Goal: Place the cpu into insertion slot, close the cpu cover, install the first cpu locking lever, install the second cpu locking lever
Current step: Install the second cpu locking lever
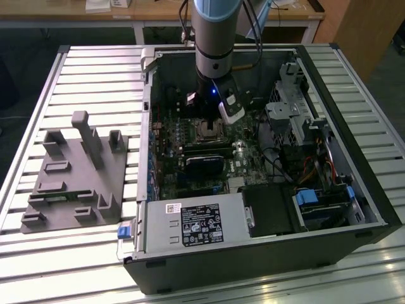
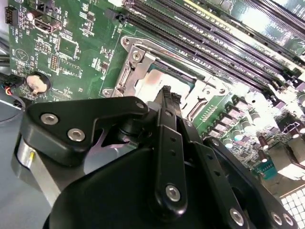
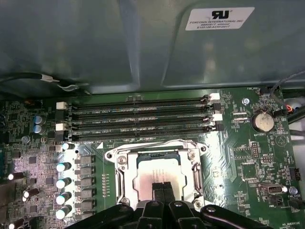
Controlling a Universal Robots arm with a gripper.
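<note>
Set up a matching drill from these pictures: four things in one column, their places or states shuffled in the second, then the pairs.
Things:
1. silvery-beige square cpu
2. round silver coin battery
3. long black memory slots
4. black gripper

Places or states:
A. on the green circuit board, apart from the socket
B. lying inside the silver-rimmed insertion slot
C. fingers together, directly over the cpu
D. parallel rows between the socket and the case wall

Pairs: 1-B, 2-A, 3-D, 4-C

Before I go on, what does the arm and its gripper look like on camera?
The arm is a thick silver-grey tube with a pale blue cap near the top and dark cables running down beside it. Its wrist end is black with a small blue light. The gripper is matte black, built from flat linkage bars joined by silver bolts.
</note>
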